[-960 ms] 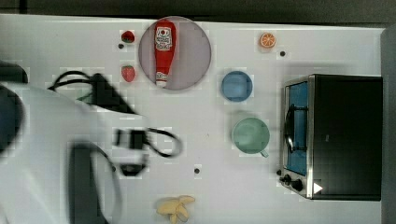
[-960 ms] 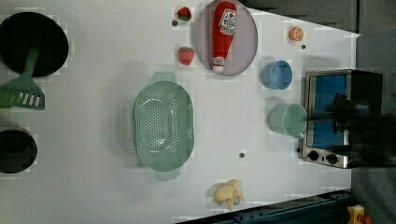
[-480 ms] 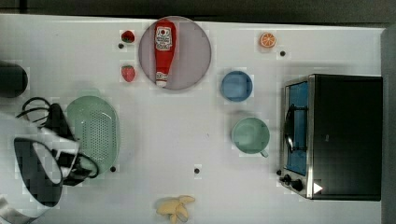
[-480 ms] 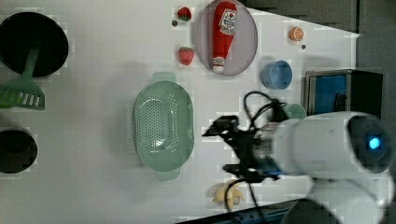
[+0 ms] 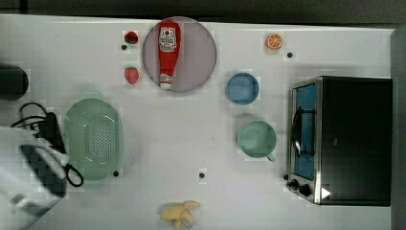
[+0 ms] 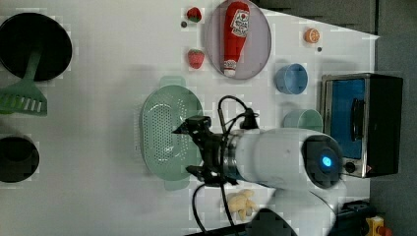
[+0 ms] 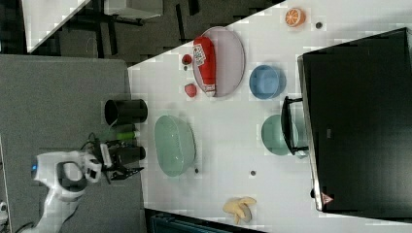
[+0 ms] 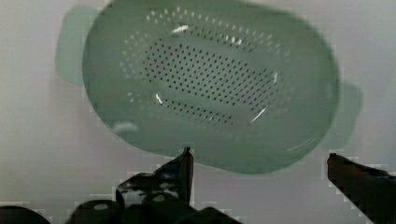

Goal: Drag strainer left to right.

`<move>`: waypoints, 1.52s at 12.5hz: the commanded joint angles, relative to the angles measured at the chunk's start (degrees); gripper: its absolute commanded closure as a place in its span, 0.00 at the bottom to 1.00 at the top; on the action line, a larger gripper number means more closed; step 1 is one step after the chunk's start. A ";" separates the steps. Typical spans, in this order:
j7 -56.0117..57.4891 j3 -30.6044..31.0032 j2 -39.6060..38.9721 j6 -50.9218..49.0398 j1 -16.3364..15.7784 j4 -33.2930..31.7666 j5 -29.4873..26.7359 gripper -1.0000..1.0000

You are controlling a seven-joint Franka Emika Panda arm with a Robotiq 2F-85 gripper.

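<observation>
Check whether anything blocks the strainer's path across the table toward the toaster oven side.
Directly across in the top view, the pale mint-green plastic strainer would meet the round green mug before the black toaster oven. The white tabletop between strainer and mug is bare. The open gripper sits beside the strainer.

Some things are hidden or cut off

In the left view, the white arm (image 6: 280, 157) covers part of the green mug (image 6: 302, 119) and the strainer's (image 6: 164, 130) right rim. In the wrist view, the gripper (image 8: 259, 161) fingers run off the picture's edge. The top view cuts off the black cup (image 5: 12, 82).
</observation>
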State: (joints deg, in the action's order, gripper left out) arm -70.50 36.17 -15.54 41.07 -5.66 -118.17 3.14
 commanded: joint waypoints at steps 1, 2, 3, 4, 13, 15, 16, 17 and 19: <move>-8.00 -3.14 -9.47 8.32 1.30 -0.79 1.39 0.00; -8.43 -4.14 -11.77 11.17 0.78 -0.79 3.45 0.00; -9.08 -5.47 -13.55 13.00 0.08 -0.80 5.07 0.00; -10.09 -6.93 -14.79 13.98 -0.76 -0.80 5.50 0.00; -12.05 -14.12 -16.13 17.41 -4.16 -4.39 5.53 0.00; -12.03 -14.75 -16.11 19.72 -4.15 -4.94 5.53 0.00; -12.06 -15.29 -16.09 19.75 -4.15 -5.08 5.53 0.00; -12.04 -15.94 -16.09 19.74 -4.15 -5.34 5.53 0.00; -12.00 -17.21 -16.08 19.72 -4.10 -5.64 5.53 0.00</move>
State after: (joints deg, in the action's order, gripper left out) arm -81.02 20.10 -32.62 61.44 -10.15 -123.77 10.06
